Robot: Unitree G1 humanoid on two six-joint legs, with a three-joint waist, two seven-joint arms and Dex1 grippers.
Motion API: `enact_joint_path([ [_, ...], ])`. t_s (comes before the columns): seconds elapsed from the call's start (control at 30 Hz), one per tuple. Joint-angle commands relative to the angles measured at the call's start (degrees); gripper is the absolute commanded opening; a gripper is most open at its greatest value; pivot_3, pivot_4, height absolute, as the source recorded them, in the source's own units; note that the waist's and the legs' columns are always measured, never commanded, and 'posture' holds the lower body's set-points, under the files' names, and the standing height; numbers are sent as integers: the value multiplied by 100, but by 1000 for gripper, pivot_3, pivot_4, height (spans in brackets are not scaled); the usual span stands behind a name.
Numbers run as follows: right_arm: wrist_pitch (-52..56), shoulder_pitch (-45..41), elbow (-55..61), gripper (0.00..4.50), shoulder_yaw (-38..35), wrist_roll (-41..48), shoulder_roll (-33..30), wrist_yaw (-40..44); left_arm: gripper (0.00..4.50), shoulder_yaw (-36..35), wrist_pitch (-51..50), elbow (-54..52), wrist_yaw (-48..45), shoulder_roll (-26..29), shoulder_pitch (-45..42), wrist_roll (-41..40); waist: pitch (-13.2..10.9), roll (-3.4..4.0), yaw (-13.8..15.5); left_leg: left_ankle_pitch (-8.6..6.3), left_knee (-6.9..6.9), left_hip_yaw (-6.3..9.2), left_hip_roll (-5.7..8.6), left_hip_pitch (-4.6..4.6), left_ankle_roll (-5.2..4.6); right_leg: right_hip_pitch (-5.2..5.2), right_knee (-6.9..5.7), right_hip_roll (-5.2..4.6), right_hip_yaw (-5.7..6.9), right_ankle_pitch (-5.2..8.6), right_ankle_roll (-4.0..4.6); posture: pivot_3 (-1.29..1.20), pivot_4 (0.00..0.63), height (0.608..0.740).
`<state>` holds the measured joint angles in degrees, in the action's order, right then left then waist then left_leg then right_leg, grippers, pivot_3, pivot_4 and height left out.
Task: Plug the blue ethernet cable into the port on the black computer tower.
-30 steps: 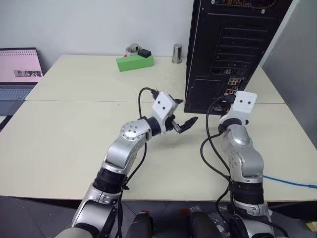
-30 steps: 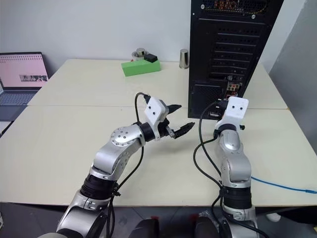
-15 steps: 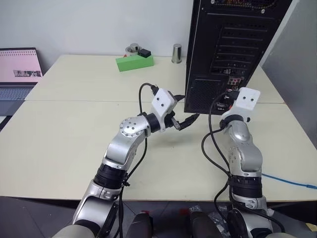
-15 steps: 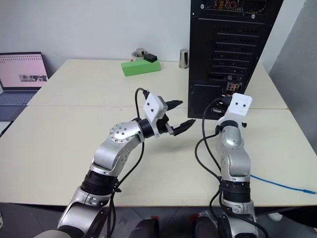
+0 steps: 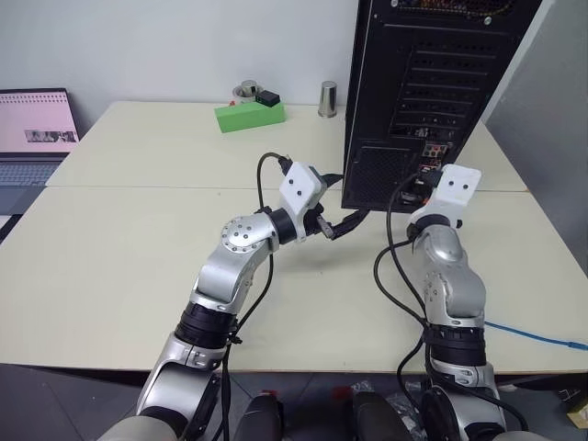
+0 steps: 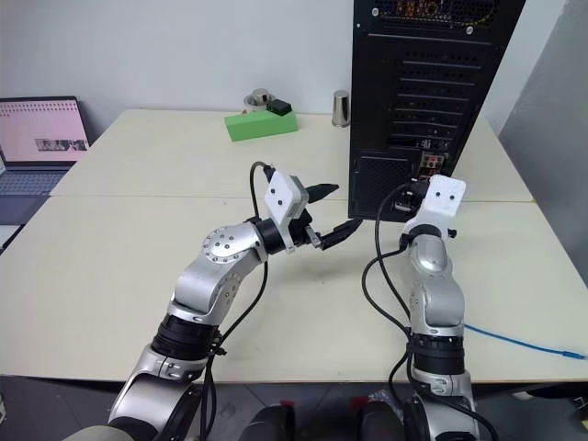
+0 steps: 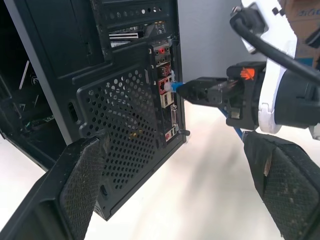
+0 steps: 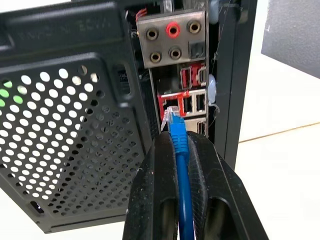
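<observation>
At the black computer tower [image 8: 75, 100] ports, blue ethernet cable [image 8: 178, 137] pinched in right hand [image 8: 181, 150]

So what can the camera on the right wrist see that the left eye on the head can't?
Only the right wrist view: the cable's clear plug poking out past the right hand, close to the red-edged port block, with round audio jacks above.

Only the left eye view: a green box, a laptop, a metal cup and the open left hand.

Both: the table, the black computer tower and the blue ethernet cable.
</observation>
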<state>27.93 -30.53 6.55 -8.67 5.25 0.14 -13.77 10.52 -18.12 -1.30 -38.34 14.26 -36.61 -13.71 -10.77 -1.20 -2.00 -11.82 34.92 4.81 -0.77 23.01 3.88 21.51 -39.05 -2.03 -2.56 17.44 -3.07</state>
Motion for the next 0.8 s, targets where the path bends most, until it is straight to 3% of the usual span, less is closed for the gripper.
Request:
enact_joint_path([
  [0.03, -186, -185, 43, 20, 14, -36, -38, 60, 4500, -118, 139, -99, -9, -14, -77, -20, 0, 0, 0, 0, 0, 0, 0, 0, 0, 0, 0, 0, 0, 0, 0, 0, 150, 740],
  [0.8, -300, -306, -193, 20, 20, -115, -201, 128, 4500, -105, 164, -118, 21, -18, -31, 15, 0, 0, 0, 0, -1, 0, 0, 0, 0, 0, 1, 0, 0, 0, 0, 0, 150, 740],
])
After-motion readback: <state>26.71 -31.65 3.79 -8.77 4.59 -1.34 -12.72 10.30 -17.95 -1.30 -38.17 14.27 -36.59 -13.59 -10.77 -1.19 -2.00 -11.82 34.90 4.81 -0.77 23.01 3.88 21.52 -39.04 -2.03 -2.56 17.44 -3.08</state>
